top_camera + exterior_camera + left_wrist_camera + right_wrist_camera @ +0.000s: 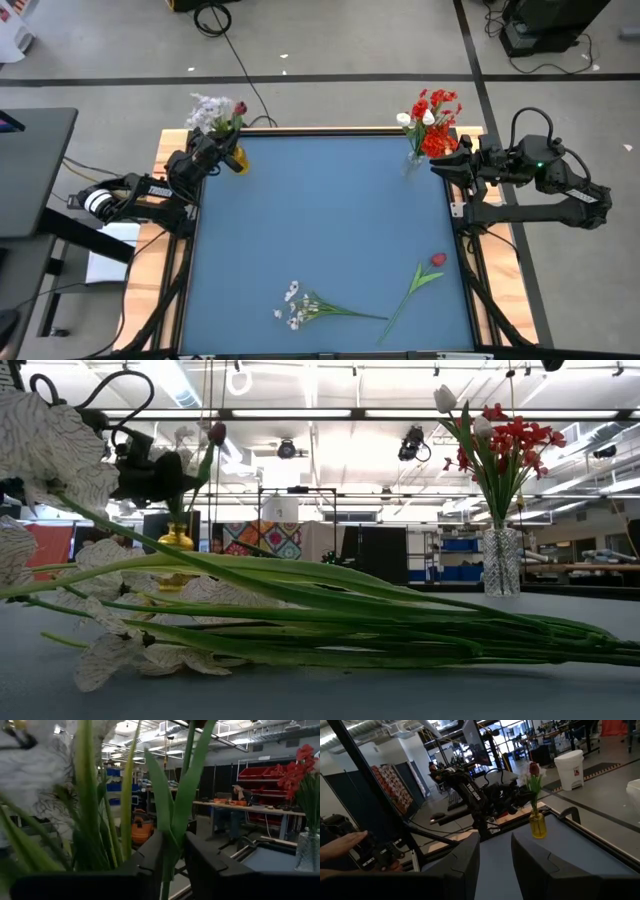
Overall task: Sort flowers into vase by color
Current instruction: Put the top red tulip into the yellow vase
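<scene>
The left claw (222, 148) grips a red-budded stem (172, 827) at the yellow vase (238, 160), seemingly seating it; the right claw (445, 165) waits open; next comes release.

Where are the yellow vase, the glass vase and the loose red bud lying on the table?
yellow vase (238, 160), high view, on its body.
glass vase (501, 561), low view, on its wall.
red bud (438, 260), high view, on the blossom.

Your scene is evenly bright; ceiling strip lights (300, 412) glare at twelve o'clock in the low view. Shadows on the blue table (330, 220) are faint. The near white blossoms (30, 765) blur at nine o'clock in the left wrist view.
</scene>
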You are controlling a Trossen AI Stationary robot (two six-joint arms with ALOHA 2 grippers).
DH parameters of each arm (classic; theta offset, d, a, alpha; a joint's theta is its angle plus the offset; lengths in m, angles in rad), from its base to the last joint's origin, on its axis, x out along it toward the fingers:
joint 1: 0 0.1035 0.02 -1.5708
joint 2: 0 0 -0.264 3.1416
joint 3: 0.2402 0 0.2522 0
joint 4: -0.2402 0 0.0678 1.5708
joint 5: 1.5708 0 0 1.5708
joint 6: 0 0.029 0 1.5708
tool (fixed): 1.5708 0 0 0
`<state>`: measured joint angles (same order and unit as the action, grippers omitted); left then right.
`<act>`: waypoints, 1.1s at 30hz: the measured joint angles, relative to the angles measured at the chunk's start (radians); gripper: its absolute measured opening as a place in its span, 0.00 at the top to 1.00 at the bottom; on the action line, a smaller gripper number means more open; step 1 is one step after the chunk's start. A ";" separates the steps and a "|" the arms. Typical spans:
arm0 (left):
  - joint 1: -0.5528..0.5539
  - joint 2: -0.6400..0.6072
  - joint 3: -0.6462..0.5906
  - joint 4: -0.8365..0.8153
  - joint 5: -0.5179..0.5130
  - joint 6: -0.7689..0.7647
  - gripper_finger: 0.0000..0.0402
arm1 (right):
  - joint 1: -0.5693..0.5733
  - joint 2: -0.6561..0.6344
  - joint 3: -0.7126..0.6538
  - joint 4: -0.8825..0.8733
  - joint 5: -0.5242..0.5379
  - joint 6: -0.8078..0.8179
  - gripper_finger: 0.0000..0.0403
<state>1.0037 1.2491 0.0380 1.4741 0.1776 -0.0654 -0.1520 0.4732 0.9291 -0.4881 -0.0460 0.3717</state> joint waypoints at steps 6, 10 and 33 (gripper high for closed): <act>0.000 0.000 0.000 0.058 0.034 -0.005 0.74 | 0.000 0.000 0.000 0.000 0.000 0.000 0.70; 0.000 0.000 0.000 0.077 0.160 -0.039 0.73 | 0.000 0.000 0.000 0.000 0.000 0.000 0.70; -0.060 -0.035 0.000 0.053 0.045 -0.014 0.73 | 0.000 0.000 0.000 0.000 0.000 0.000 0.70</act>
<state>0.9439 1.2141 0.0376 1.5269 0.2227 -0.0799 -0.1520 0.4732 0.9291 -0.4881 -0.0460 0.3717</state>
